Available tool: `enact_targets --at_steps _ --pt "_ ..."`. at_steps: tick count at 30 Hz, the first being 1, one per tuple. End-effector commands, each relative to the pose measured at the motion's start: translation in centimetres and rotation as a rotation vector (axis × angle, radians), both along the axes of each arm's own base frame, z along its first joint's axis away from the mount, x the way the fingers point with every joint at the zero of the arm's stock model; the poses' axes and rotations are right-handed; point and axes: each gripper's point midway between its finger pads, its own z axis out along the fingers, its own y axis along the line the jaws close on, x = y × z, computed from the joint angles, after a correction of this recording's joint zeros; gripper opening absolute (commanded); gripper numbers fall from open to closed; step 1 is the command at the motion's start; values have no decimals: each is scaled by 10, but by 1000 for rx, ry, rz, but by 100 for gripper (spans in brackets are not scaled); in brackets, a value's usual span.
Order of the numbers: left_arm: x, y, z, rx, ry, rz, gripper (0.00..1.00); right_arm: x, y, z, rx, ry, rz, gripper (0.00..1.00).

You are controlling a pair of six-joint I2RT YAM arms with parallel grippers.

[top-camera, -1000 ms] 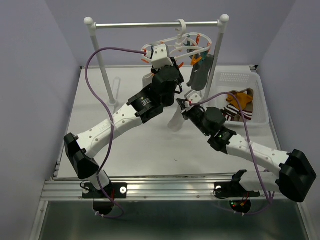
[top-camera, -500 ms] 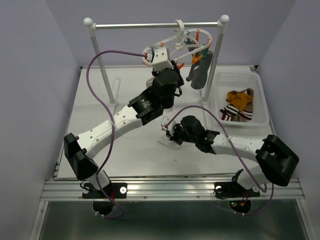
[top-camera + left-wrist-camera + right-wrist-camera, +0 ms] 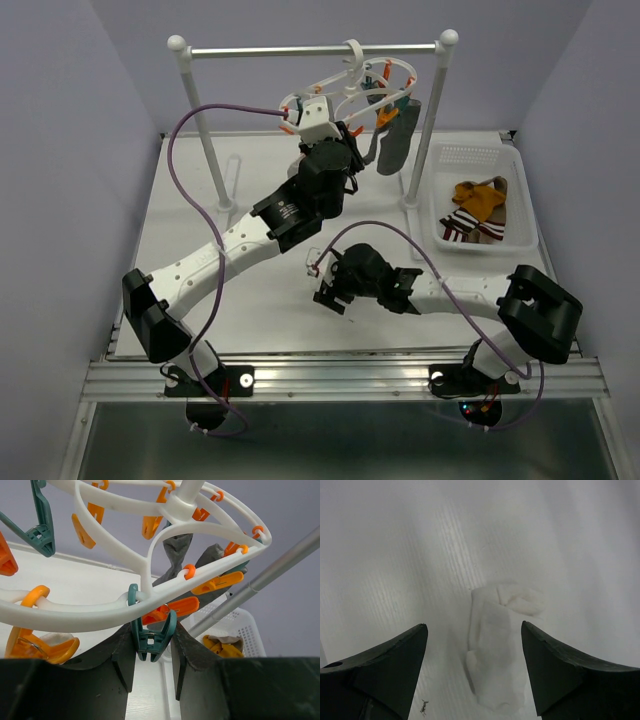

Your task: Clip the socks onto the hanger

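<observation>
The white hanger (image 3: 350, 92) hangs by its hook from the metal rail, orange and teal clips dangling from its rings. My left gripper (image 3: 151, 642) is shut on a teal clip (image 3: 150, 639) under the ring, both fingers pressing its handles. Two grey socks hang clipped at the hanger's right side. A white sock (image 3: 500, 650) lies crumpled on the table. My right gripper (image 3: 474, 626) hovers low over it, open, one finger on either side and neither touching it. In the top view that gripper (image 3: 335, 288) is near the table's front middle.
The rail stand (image 3: 310, 48) has ball-topped posts at left (image 3: 200, 130) and right (image 3: 428, 120). A white perforated basket (image 3: 470, 155) at the right holds a mustard sock (image 3: 478, 195) and a striped sock (image 3: 460, 226). Purple cables loop over both arms.
My right gripper came down from beside the hanger to the table's front, carrying the white sock, then opened and left it lying there. My left gripper kept its hold on the clip.
</observation>
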Motion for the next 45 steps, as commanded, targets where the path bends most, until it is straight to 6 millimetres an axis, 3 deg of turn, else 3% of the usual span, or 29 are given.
enact_targets --at_steps 1,8,18,21,22,23,25,26,29,32,36,39,45 --pt "-4 11 22 -60 -41 11 0 20 0 48 107 -95 -102 83" --pt "-4 9 22 -55 -41 -1 0 40 -14 36 8 -171 -181 83" --pt "-3 11 19 -42 -42 11 0 52 -8 21 -35 -173 -207 84" --pt "-2 10 18 -39 -40 14 0 56 -8 17 -46 -174 -226 79" --pt "-2 11 19 -38 -40 17 0 57 -8 17 -47 -176 -232 72" --pt "-2 11 18 -36 -39 17 0 58 -8 15 -48 -171 -243 55" --pt "-2 11 19 -39 -39 17 0 63 -9 14 -51 -178 -277 38" --pt "-2 11 20 -42 -41 19 0 65 -9 15 -51 -181 -285 24" --pt "-2 11 21 -48 -41 17 0 69 -12 21 -43 -202 -312 8" --pt "-3 11 23 -62 -42 13 0 74 -18 41 0 -246 -356 1" --pt "-4 10 25 -78 -43 4 0 83 -27 94 180 -349 -452 1" --pt "-5 8 30 -98 -51 -10 0 98 -54 134 310 -419 -615 1" --pt "-6 1 32 -138 -40 -35 0 116 -90 188 532 -445 -758 1"
